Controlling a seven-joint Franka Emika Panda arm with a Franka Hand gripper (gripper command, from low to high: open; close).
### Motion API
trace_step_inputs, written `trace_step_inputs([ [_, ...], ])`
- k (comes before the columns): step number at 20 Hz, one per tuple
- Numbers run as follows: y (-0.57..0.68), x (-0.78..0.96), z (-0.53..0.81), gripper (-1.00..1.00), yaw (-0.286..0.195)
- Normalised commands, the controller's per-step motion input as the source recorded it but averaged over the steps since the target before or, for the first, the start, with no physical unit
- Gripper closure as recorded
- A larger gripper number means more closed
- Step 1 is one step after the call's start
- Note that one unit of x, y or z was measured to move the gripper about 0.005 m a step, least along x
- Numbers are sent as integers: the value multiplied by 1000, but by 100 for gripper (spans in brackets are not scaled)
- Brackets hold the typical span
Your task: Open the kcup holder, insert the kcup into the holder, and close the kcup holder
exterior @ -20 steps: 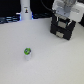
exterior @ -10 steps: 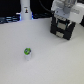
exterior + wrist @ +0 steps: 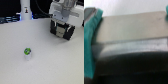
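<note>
black and boxy, the kcup holder (image 3: 64,30) sits at the far side of the white worktop (image 3: 45,57), toward the exterior view's right, with the arm's hand (image 3: 62,26) low over its top. the step in hand looks like the opening: getting a purchase on the holder's front so its tray can be drawn out. the wrist view shows a grey, flat, blurred face of the holder (image 3: 131,32) very close, with the teal fingers (image 3: 90,25) at the edge of the picture. whether the hand is spread or pressed together i cannot tell; the far side of it is not clearly in either picture.

to do this well, the hand should catch the front edge squarely and pull straight out, level with the worktop, so the light box does not slide or tip with it.

the kcup (image 3: 27,52) stands upright and alone on the open worktop, well apart from the holder: a small white cylinder with a green top, untouched.
</note>
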Motion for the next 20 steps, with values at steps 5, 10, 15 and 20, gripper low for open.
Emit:
trace_step_inputs([
  [5,-297,953,188,100,-60],
  [10,-310,945,177,100,-69],
  [15,-323,938,196,100,-64],
  [20,-369,902,201,100,-66],
])
